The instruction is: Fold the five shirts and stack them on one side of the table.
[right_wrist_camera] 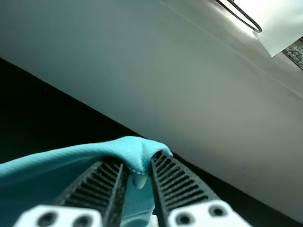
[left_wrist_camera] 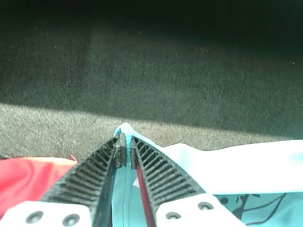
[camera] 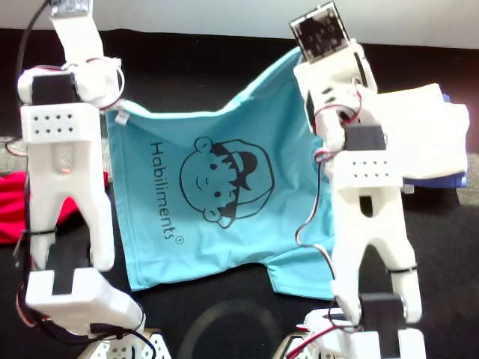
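Ribbed fingers of both grippers are clamped on cloth: the left gripper point(left_wrist_camera: 125, 144) on one far corner of the teal shirt point(camera: 194, 217), the right gripper point(right_wrist_camera: 139, 165) on the other, raised off the black table point(camera: 224, 75). Shirt lies spread print-up between the arms, with a red shirt point(camera: 22, 206) by the left arm and a white folded pile point(camera: 426, 134) by the right. Judged step: first fold, so the next move calls for drawing both corners evenly toward the near edge.

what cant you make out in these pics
- red shirt: high view, cut by the picture's edge and covered by the left arm, so how it lies is unclear.
- white stack: high view, the right arm and the top layer hide how many shirts it holds.
- teal shirt: high view, its sleeves lie partly under the right arm.
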`<state>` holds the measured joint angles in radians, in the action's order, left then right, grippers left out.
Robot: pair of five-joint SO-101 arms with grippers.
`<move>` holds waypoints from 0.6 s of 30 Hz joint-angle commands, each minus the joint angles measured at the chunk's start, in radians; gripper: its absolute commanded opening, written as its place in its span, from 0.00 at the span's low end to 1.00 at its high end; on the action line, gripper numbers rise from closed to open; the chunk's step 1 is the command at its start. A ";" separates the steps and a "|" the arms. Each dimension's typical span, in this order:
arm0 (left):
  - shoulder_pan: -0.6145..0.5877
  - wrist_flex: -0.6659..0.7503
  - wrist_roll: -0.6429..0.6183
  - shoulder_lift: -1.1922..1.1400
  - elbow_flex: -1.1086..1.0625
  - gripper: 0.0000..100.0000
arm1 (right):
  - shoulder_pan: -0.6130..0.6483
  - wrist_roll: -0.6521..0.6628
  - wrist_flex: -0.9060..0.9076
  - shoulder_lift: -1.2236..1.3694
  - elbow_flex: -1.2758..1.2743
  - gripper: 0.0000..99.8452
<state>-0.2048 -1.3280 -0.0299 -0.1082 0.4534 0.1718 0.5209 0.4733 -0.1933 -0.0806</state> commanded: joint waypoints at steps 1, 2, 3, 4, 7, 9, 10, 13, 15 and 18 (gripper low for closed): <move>0.008 -0.069 0.034 -0.136 0.282 0.01 | -0.015 -0.006 -0.018 0.096 0.171 0.01; 0.008 -0.092 0.040 -0.183 0.331 0.01 | -0.015 -0.006 0.004 0.122 0.189 0.01; 0.008 -0.112 0.043 -0.232 0.372 0.01 | -0.013 -0.006 0.035 0.150 0.206 0.01; 0.008 -0.127 0.043 -0.280 0.406 0.01 | -0.013 -0.006 0.065 0.174 0.213 0.01; 0.010 -0.150 0.043 -0.427 0.466 0.01 | -0.012 -0.008 0.145 0.245 0.214 0.01; 0.013 -0.149 0.043 -0.516 0.483 0.01 | -0.012 -0.008 0.205 0.303 0.213 0.01; 0.013 -0.146 0.043 -0.553 0.490 0.01 | -0.012 -0.008 0.225 0.334 0.213 0.01; 0.013 -0.146 0.040 -0.654 0.526 0.01 | -0.013 -0.008 0.251 0.420 0.214 0.01; 0.013 -0.149 0.040 -0.710 0.559 0.01 | -0.015 -0.008 0.251 0.460 0.214 0.01; 0.008 -0.164 0.040 -0.754 0.605 0.01 | -0.015 -0.014 0.280 0.469 0.220 0.01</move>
<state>-0.2033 -1.4707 0.0069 -0.8569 0.9904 0.1718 0.5209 0.7281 0.2839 0.0744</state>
